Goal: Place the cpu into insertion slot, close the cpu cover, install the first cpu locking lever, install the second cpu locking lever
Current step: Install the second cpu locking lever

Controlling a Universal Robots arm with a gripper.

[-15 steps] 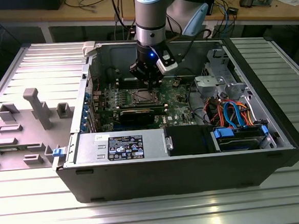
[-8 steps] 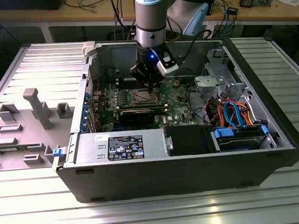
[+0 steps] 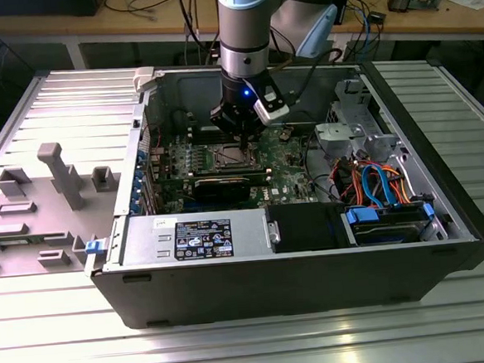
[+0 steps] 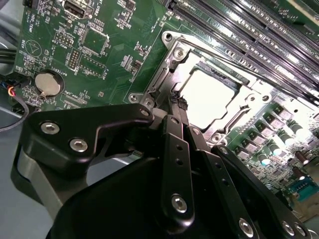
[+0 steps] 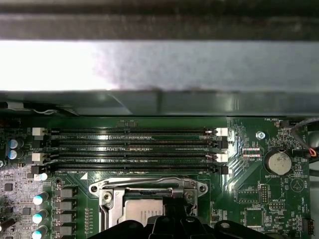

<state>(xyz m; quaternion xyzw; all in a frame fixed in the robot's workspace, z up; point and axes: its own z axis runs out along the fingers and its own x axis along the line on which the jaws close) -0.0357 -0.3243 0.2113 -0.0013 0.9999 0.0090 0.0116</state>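
Exterior view: the arm is reaching down into the open computer case (image 3: 313,251) lying on the ribbed metal worktop (image 3: 254,347), w/ the gripper (image 3: 242,130) hovering just above the insertion slot (image 3: 229,157) on the green motherboard (image 3: 291,174). A grey fixture block (image 3: 59,173) is sitting well apart, toward the exterior view's left.

Second wrist view: the fingers (image 4: 175,107) are showing drawn narrow, tips nearly together, holding nothing I can make out, right at the edge of the cpu cover (image 4: 169,64). The cpu (image 4: 212,102) is lying flat in the slot, framed by the cover, glaring pale. A coin battery (image 4: 49,83) is sitting nearby.

First wrist view: the memory slots (image 5: 134,149) are running alongside the slot.
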